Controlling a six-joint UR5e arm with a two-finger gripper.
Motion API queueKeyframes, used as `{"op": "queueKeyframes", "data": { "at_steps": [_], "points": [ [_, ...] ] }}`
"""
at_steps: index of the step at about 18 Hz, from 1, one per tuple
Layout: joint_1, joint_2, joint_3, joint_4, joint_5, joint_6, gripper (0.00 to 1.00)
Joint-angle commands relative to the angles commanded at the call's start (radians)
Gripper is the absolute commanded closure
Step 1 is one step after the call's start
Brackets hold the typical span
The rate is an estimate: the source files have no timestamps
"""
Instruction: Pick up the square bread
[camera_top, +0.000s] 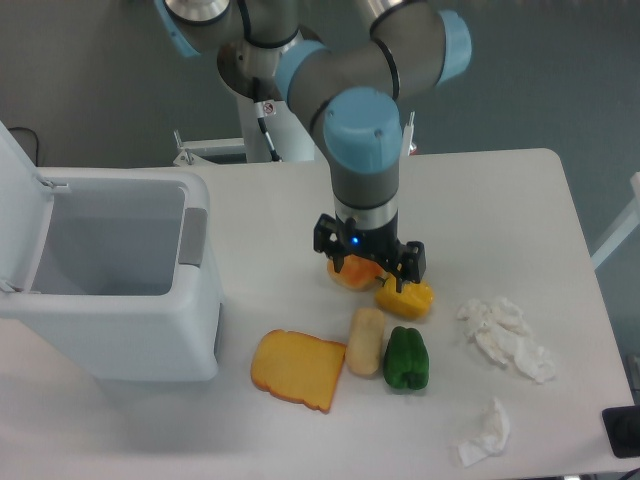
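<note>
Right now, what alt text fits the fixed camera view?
A gripper hangs low over an orange bun and yellow pepper. Nearer lie toast, the square bread and a green pepper; an open bin stands left.

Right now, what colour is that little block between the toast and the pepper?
Pale beige: the square bread, seen in the fixed camera view.

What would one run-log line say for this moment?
gripper: above orange bun, state unclear | square bread: on table, untouched, between toast slice and green pepper
</note>
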Motion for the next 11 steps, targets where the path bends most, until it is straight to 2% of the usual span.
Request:
{"op": "queueKeyframes", "data": {
  "at_steps": [5,11],
  "points": [
    [0.0,-0.051,0.009,0.0,-0.002,-0.084,0.0],
    [0.005,-0.109,0.038,0.0,-0.002,-0.111,0.0]
  ]
}}
